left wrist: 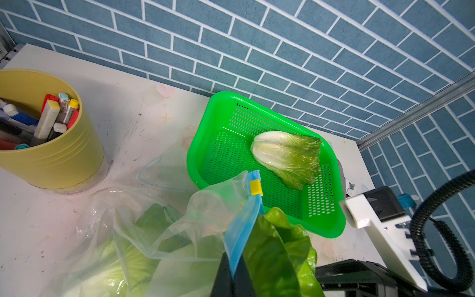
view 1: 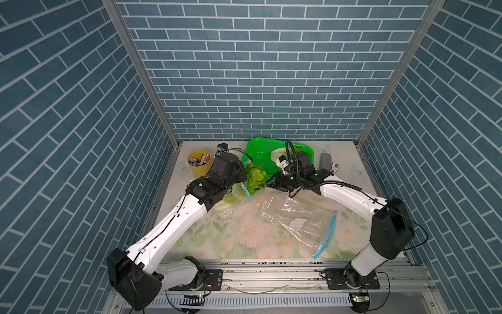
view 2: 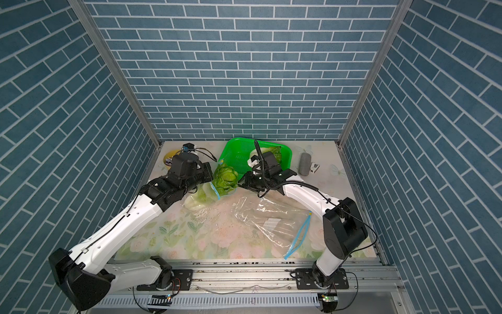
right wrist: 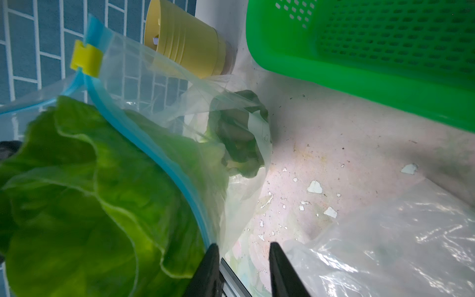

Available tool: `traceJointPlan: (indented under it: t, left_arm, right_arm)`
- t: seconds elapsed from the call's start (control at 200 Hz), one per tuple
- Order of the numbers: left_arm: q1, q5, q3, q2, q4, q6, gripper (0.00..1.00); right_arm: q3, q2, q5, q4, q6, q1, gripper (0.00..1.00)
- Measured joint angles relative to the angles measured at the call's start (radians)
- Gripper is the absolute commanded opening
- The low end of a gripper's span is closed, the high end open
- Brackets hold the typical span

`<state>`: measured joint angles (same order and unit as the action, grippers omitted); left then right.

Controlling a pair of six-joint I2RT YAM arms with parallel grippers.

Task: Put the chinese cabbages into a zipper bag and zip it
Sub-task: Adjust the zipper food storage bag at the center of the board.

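Note:
My left gripper (left wrist: 232,276) is shut on the blue zip strip of a clear zipper bag (left wrist: 180,218) and holds its mouth up. One chinese cabbage (view 1: 255,176) (right wrist: 77,192) sticks out of that mouth, leaves outward. Another cabbage (view 2: 201,197) (left wrist: 115,270) lies deeper inside the bag, on the table. A further cabbage (left wrist: 288,156) (view 1: 279,156) rests in the green basket (left wrist: 205,154). My right gripper (right wrist: 244,253) (view 1: 269,183) stands open beside the bag's rim, one finger against the blue strip, nothing between the fingers. The yellow slider (left wrist: 256,187) sits at the strip's far end.
A second clear zipper bag (view 1: 298,214) lies flat at the middle right, its blue zip (view 1: 326,236) toward the front. A yellow cup of pens (view 1: 199,163) stands at the back left. A grey cylinder (view 1: 324,160) and white clip (view 1: 335,165) lie right of the basket.

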<state>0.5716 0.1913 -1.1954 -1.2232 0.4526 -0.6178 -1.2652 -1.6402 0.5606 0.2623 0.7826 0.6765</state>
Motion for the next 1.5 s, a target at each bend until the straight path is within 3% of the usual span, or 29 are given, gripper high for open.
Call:
traceJointPlan:
  t: [0.39,0.795,1.495]
  left_arm:
    - [0.000,-0.009,0.000,-0.005,-0.002,0.000,0.00]
    - [-0.001,-0.005,0.000,-0.005,-0.001,0.000,0.00]
    - [-0.001,-0.005,0.000,-0.006,-0.001,0.000,0.00]
  right_arm:
    - [-0.020,-0.026,0.012,-0.002,0.003,0.013,0.42]
    - [-0.035,-0.001,-0.057,0.128,-0.058,0.014,0.44]
    - [-0.035,0.021,-0.067,0.146,-0.077,0.019,0.40]
